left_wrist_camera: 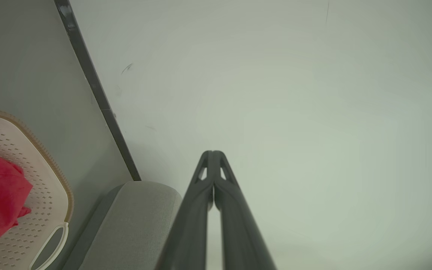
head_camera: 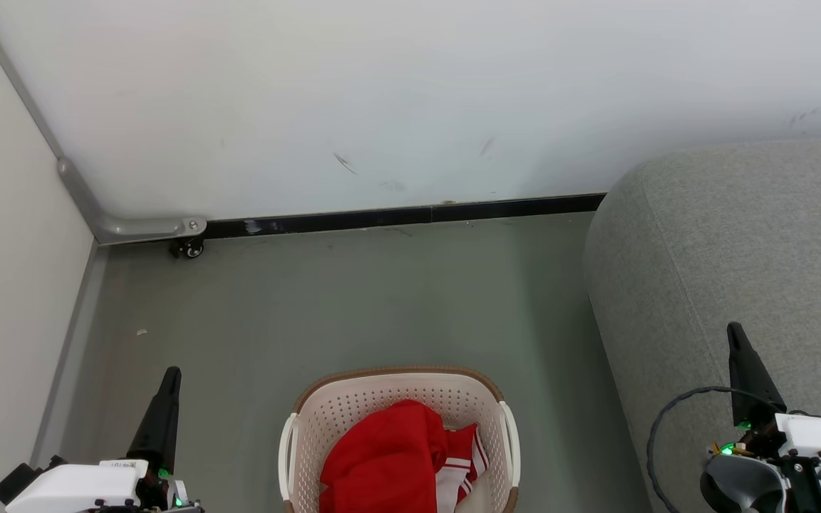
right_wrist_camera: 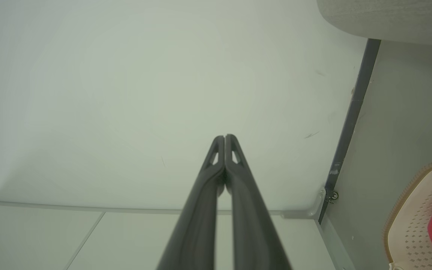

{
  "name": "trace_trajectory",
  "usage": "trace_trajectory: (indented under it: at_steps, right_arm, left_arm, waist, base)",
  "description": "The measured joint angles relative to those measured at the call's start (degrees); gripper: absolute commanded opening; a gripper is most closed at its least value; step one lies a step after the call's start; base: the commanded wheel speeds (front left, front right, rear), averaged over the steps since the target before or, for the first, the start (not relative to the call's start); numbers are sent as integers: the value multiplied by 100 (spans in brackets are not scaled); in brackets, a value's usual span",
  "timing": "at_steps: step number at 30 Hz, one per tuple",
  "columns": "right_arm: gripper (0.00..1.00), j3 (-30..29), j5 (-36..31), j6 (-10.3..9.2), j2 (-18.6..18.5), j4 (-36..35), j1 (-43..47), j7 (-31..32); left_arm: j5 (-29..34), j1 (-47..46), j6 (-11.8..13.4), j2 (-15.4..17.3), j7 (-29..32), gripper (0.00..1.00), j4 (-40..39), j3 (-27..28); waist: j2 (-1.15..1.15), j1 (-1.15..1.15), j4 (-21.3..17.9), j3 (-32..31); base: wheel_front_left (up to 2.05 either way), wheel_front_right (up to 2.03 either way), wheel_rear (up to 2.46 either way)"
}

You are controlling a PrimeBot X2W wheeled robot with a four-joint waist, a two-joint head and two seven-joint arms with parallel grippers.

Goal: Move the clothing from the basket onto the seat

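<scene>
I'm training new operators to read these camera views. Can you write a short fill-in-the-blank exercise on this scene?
1. The red clothing lies inside the ____.
2. The left pincer and the right pincer are both ____ and hold nothing.
3. The grey seat stands on the robot's ____ side of the basket.

Missing words: basket; shut; right.

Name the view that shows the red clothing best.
The head view: the clothing lies heaped in the basket, red folds and striped trim visible. Left wrist view catches a red bunch at its edge; right wrist view, a smaller sliver.
</scene>
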Motion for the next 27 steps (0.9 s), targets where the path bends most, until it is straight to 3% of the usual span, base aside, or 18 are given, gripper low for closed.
trace_trajectory:
  at_steps: [10, 11, 27]
  right_arm:
    - [0, -1, 0, 0, 1, 0, -1, 0]
    - [100, 4, 3, -1, 4, 22, 15, -1]
    - [100, 189, -89, -9, 108, 305, 360, -121]
  left_arm:
    - [0, 0, 0, 0, 0, 0, 0, 0]
    - [4, 8, 1, -9, -2, 100, 36, -5]
    - [76, 271, 8, -109, -209, 100, 260, -185]
  waist:
    - [0, 0, 0, 0]
    - [0, 0, 0, 0]
    - [0, 0, -1, -8]
  base:
    - [0, 0, 0]
    - [0, 0, 0]
    - [0, 0, 0]
